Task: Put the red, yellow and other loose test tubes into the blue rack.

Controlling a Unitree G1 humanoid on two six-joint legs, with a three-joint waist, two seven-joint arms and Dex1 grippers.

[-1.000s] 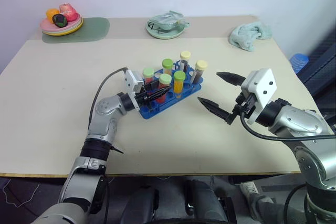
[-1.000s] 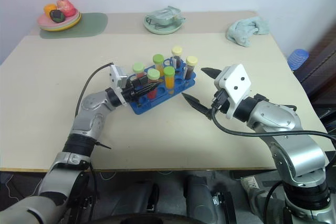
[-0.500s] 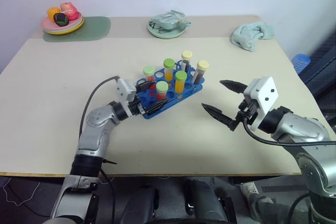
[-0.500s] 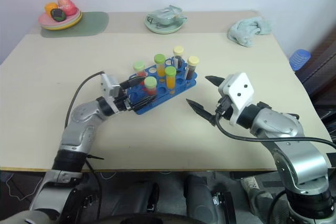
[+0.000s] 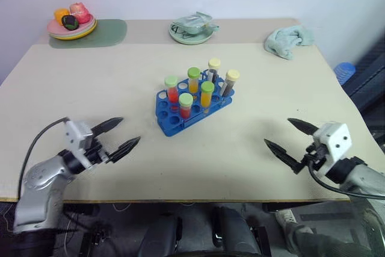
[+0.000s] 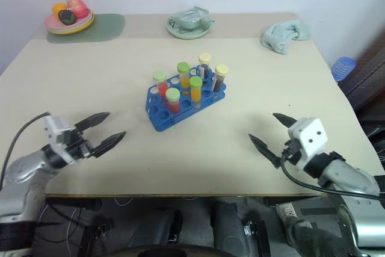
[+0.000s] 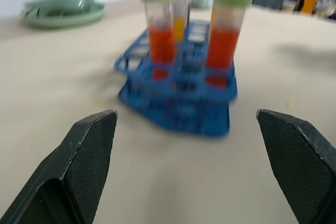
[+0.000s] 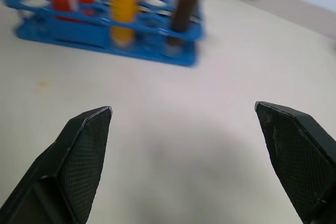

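Observation:
The blue rack (image 5: pixel 170 118) stands mid-table with several capped tubes upright in it. Two red tubes with green caps (image 5: pixel 185 105) (image 5: pixel 172 88) sit at its left end, two yellow-orange ones (image 5: pixel 206 94) in the middle, and two brown tubes with cream caps (image 5: pixel 230 81) at the right end. My left gripper (image 5: pixel 129 130) is open and empty near the table's front left, apart from the rack. My right gripper (image 5: pixel 278 132) is open and empty near the front right. In the left wrist view the rack (image 7: pixel 178 106) lies ahead between my fingers (image 7: pixel 89 145).
A plate of fruit (image 5: pixel 71 25) on a green mat (image 5: pixel 108 30) sits at the back left. A green dish (image 5: pixel 192 29) is at the back centre and a teal cloth (image 5: pixel 287 39) at the back right. A blue object (image 5: pixel 343 70) lies beyond the table's right edge.
My left gripper opened, let go of a red tube now standing in the rack, and drew back to the front left. My right gripper withdrew to the front right.

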